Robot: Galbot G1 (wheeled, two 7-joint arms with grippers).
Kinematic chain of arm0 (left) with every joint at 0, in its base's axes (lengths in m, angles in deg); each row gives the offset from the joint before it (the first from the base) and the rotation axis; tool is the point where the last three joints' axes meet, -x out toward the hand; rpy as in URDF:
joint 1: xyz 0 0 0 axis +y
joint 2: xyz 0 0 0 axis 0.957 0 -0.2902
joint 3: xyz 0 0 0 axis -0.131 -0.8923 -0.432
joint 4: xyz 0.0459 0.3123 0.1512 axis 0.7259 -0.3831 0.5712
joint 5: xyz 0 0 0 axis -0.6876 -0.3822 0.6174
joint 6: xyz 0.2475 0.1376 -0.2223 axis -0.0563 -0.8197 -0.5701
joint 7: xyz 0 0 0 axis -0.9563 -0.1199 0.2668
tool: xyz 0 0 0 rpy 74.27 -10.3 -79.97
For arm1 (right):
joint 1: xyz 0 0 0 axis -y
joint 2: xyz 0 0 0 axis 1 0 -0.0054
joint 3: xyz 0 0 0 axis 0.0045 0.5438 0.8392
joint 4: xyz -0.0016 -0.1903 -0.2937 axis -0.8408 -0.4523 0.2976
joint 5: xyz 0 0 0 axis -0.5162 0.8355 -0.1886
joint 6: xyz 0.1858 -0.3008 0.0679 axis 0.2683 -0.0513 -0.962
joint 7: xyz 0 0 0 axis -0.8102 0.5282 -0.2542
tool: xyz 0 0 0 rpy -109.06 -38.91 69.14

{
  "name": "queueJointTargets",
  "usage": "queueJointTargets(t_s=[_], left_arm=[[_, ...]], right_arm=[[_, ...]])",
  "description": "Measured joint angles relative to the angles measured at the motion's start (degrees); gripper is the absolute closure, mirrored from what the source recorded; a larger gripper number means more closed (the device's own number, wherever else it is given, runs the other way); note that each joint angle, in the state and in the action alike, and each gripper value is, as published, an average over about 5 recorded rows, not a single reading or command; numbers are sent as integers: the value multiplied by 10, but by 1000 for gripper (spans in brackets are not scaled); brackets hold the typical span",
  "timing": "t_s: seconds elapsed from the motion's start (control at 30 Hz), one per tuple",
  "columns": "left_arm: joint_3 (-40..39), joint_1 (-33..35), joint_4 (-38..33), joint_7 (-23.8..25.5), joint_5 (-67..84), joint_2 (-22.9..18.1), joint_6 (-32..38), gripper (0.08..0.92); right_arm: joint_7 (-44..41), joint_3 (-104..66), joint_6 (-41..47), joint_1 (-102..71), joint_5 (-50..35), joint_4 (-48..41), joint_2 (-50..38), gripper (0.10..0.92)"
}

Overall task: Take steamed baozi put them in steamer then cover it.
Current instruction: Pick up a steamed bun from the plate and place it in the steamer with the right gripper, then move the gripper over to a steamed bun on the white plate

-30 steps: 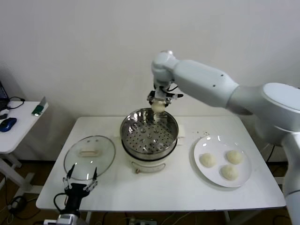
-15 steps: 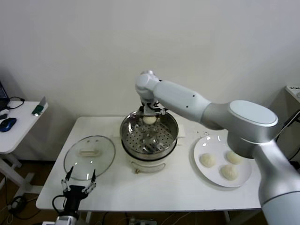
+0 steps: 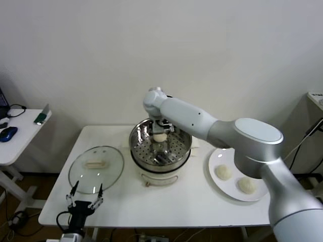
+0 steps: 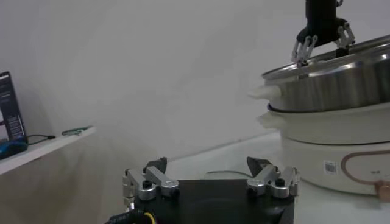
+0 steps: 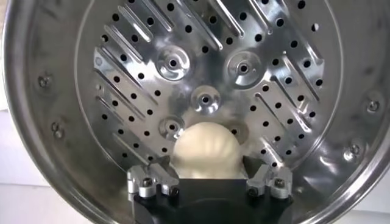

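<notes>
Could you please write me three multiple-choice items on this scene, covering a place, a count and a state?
1. Where is the cover?
A. on the steamer
B. flat on the table, on the steamer's left
C. on the plate

2. How many baozi show on the plate?
A. two
B. four
C. none

3. How do the right gripper's jaws stand?
A. clamped on the lid handle
B. open, either side of a baozi in the steamer
C. shut, empty

Key: 1 B, the steamer has no lid on. 2 A, two buns show beside the arm. 3 B, the right wrist view shows gaps at both fingers.
</notes>
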Motion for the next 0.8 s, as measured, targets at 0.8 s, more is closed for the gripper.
queueJointTargets(t_s=[0.8], left_arm=[[-4, -2, -7, -2, -5, 2, -5, 177]], right_arm=[[-59, 98, 135, 162, -276, 214, -248, 203]])
